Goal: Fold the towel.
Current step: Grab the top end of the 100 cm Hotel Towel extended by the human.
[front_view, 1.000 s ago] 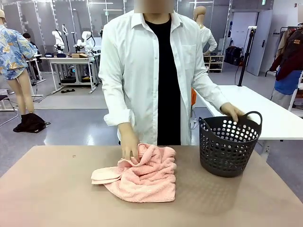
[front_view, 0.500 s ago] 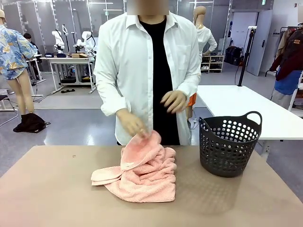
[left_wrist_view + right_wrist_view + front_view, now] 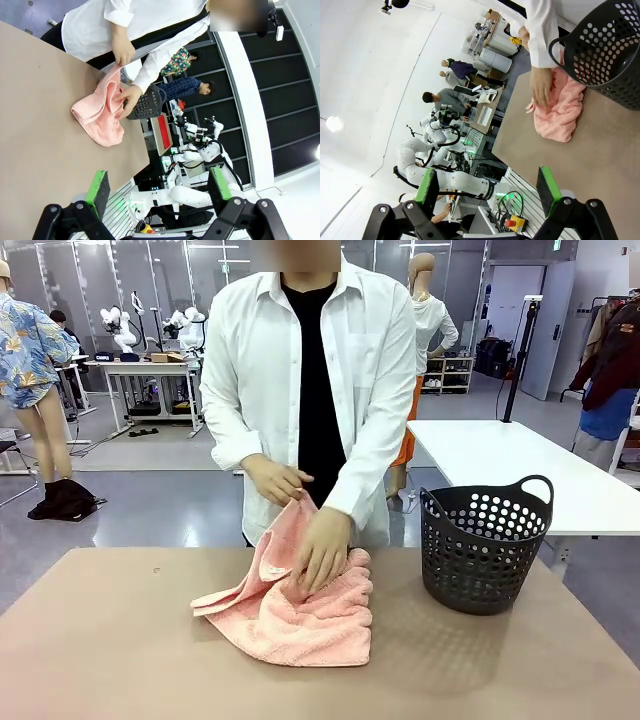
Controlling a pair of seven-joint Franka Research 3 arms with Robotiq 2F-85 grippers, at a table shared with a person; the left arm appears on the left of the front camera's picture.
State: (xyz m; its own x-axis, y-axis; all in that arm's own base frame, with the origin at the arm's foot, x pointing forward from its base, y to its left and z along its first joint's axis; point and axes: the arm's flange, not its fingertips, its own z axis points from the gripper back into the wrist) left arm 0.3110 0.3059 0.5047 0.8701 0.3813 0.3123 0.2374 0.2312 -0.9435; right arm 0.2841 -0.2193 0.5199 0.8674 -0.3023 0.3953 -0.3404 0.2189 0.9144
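person's hands (image 3: 322,545) on towel (image 3: 300,618), basket (image 3: 482,562) beside

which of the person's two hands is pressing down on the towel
The hand nearer the basket: it lies flat on the towel, while the other hand holds a raised edge up off the table.

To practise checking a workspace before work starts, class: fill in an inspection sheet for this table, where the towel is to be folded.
Surface: brown table, holding the towel and a basket.
Job's things: pink towel lies crumpled near the far edge; the person's one hand presses on it, the other hand lifts an edge.
Clutter: dark perforated basket stands upright beside the towel, apart from it.
Claws: left claw open, holding nothing; right claw open, holding nothing; both well back from the towel.
Cables: nothing seen on the table.
Surroundings: person in a white shirt at the far side; white table behind.
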